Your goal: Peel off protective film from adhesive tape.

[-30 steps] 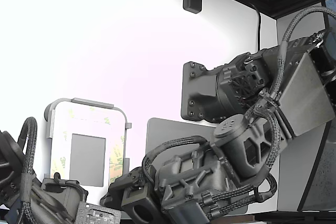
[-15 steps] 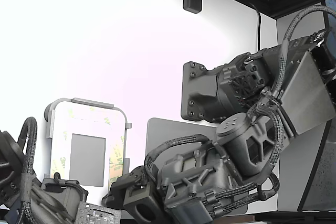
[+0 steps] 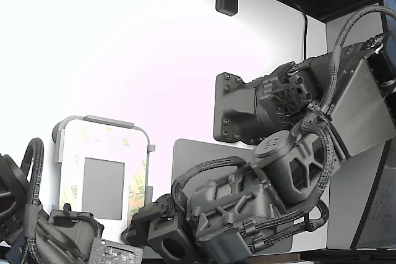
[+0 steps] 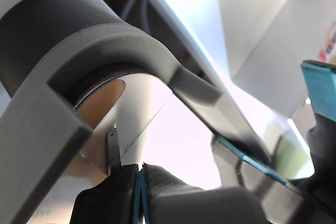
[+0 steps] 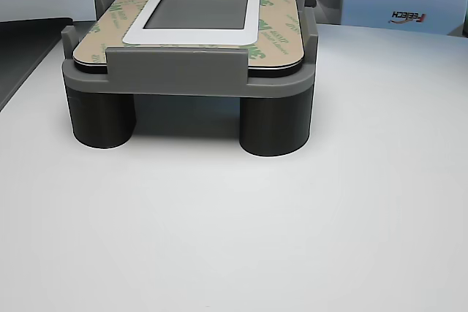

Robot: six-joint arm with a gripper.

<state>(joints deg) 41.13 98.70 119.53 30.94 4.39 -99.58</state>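
White tabletop (image 5: 292, 239) fills the other view, bright and washed out, and on it stands a grey fixture (image 5: 186, 71) on round dark legs. Cradled in that fixture lies a white panel (image 5: 191, 18) with a grey square (image 5: 196, 9) at its centre. Round the panel's border run tan strips printed with green logos; the protective film (image 5: 281, 16) is the strip along the other view's right edge, lying flat against the panel along the length that shows.

Over in the exterior view, the same fixture (image 3: 102, 122) sits low at the exterior view's left, and the big dark arm (image 3: 272, 171) reaches down toward its near right corner, where the film (image 3: 137, 190) shows as a yellowish band.

Close up on the wrist camera now: the gripper (image 4: 140, 179) is right at the fixture's curved corner, jaws pressed together with only a thin blue line between the pads. A tan edge sits just beside them; whether anything is pinched, I cannot tell.
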